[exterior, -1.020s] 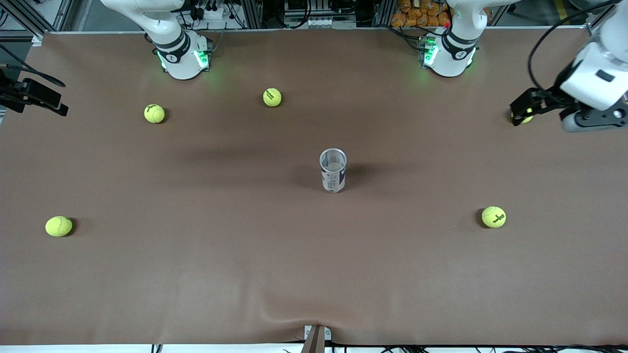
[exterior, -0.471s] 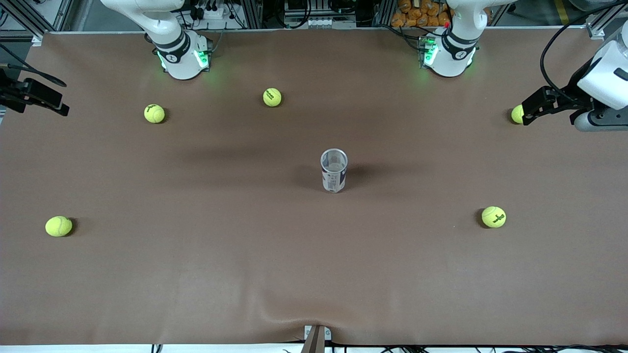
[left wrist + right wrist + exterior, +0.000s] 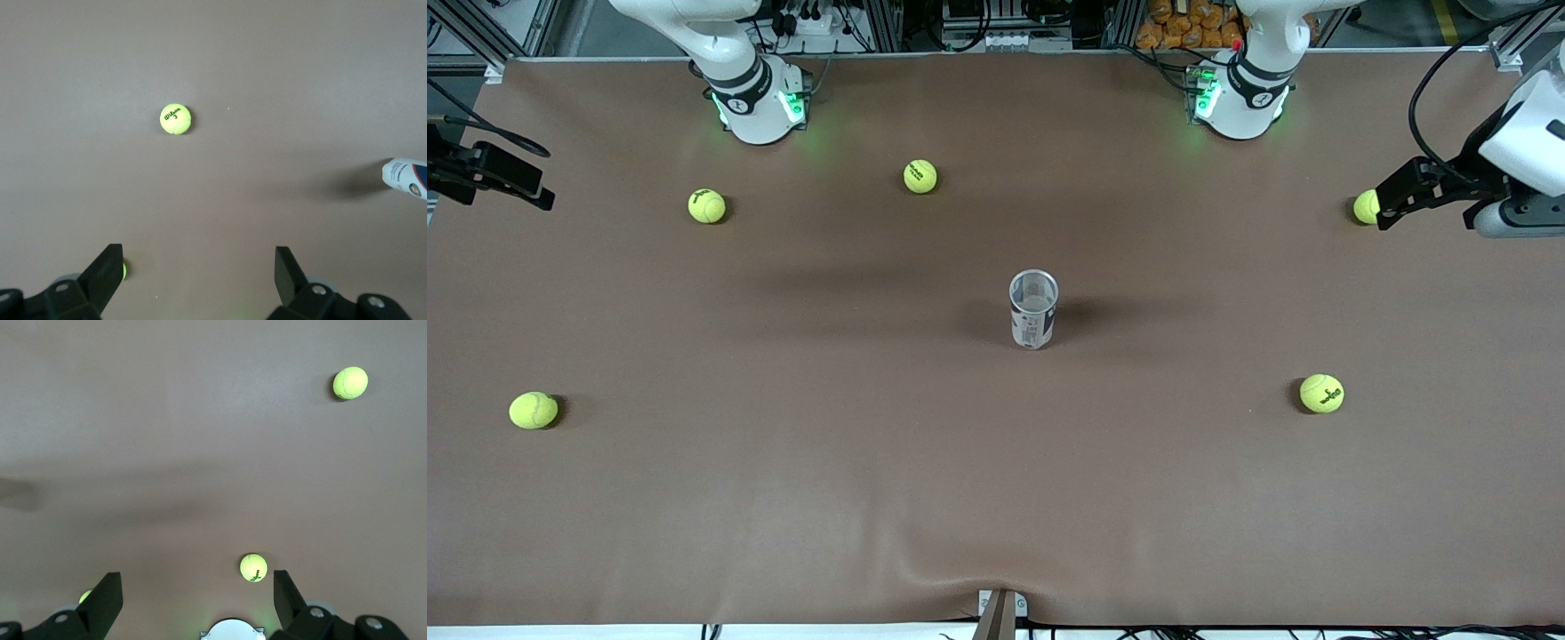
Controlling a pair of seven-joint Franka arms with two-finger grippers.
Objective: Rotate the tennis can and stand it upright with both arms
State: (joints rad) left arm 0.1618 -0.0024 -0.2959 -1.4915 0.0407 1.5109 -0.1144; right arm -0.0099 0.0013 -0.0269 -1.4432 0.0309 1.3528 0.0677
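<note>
The tennis can (image 3: 1033,311) stands upright in the middle of the brown table, its silvery open rim up and its white and dark-blue label facing the front camera. A piece of it shows at the edge of the left wrist view (image 3: 407,179). My left gripper (image 3: 1384,210) is open and empty, up over the left arm's end of the table, next to a tennis ball (image 3: 1364,207); its jaws stand wide apart in its wrist view (image 3: 197,270). My right gripper (image 3: 541,197) is open and empty over the right arm's end of the table (image 3: 197,593). Both are well away from the can.
Loose yellow-green tennis balls lie on the table: two near the right arm's base (image 3: 707,205) (image 3: 920,176), one toward the front camera at the right arm's end (image 3: 534,410), and one toward the left arm's end (image 3: 1321,393). The brown cover (image 3: 960,569) is wrinkled at the front edge.
My left gripper has drawn back toward the left arm's end of the table, uncovering the ball beside it. The can and the right gripper have hardly moved.
</note>
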